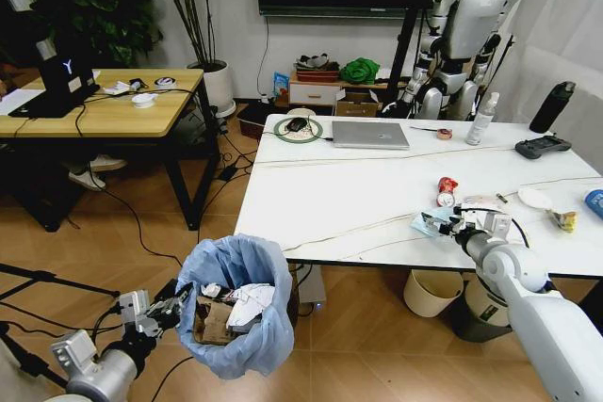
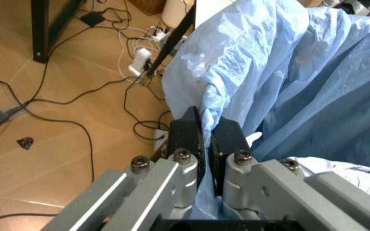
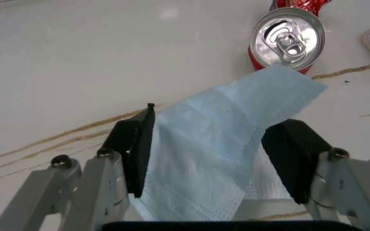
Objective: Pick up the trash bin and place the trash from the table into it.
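The trash bin (image 1: 236, 303), lined with a crinkled light-blue bag (image 2: 288, 82), hangs off the floor by the white table's (image 1: 339, 204) near left corner. My left gripper (image 1: 179, 303) (image 2: 207, 139) is shut on the bag's rim. Brown cardboard (image 1: 212, 319) and white tissue (image 1: 250, 303) lie inside. My right gripper (image 1: 452, 225) (image 3: 214, 154) stands open on the table's right part, its fingers (image 3: 133, 144) either side of the pale-blue face mask (image 3: 223, 139). A red can (image 1: 447, 190) (image 3: 286, 41) lies just beyond the mask.
A yellow wrapper (image 1: 565, 221), a blue cup (image 1: 594, 202) and a white disc (image 1: 535, 198) lie near the table's right edge. Farther back are a laptop (image 1: 370, 134), bottles and a controller (image 1: 542, 146). A cream bin (image 1: 433, 291) and grey bin (image 1: 480, 308) stand under the table. Cables (image 2: 75, 96) cross the floor.
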Available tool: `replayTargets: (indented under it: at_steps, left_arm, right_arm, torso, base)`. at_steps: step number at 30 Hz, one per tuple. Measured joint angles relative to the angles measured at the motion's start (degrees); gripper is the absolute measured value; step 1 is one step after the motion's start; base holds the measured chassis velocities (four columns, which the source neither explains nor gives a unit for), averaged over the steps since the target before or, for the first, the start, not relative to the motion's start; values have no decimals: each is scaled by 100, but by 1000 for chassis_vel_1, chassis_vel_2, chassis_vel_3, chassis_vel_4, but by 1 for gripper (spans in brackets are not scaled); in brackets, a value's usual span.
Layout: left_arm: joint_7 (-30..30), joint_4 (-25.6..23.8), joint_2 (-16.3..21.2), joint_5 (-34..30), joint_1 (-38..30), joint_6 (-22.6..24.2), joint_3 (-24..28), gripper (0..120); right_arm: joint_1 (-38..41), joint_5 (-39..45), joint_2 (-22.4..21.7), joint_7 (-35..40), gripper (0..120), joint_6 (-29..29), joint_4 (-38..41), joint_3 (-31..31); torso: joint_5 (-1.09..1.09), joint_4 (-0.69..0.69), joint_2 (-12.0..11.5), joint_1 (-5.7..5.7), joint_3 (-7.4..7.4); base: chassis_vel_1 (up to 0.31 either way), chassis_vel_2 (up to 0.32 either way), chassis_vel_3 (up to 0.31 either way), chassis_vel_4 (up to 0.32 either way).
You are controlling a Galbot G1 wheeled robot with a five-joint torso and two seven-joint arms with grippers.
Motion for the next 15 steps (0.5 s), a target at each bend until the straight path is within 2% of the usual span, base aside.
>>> replayTargets:
  at_steps: [5,7,14,15]
  left_arm:
    - [0,-5,9,0,-1,-1,-4,0]
    - [0,-5,13,3,0,-1,-2,0]
    - [20,-14,16,14,9,-5,9,0]
    - [20,-14,16,14,9,-5,9,0]
  right_arm:
    - [-74,-109,19,-67,36,148,56,-6]
    - [-87,-120,19,-84,32,171,75,-4]
    - [-221,-142,-9,-267,3,433,353,3]
    - [-221,-142,-9,-267,3,433,353,3]
  torso:
    - [0,0,0,0,0]
    - [0,0,0,0,0]
    - [0,0,1,0,0]
    - [0,0,1,0,0]
  base:
    - [0,0,0,0]
    - [0,0,0,0]
    - [0,0,0,0]
    - [0,0,0,0]
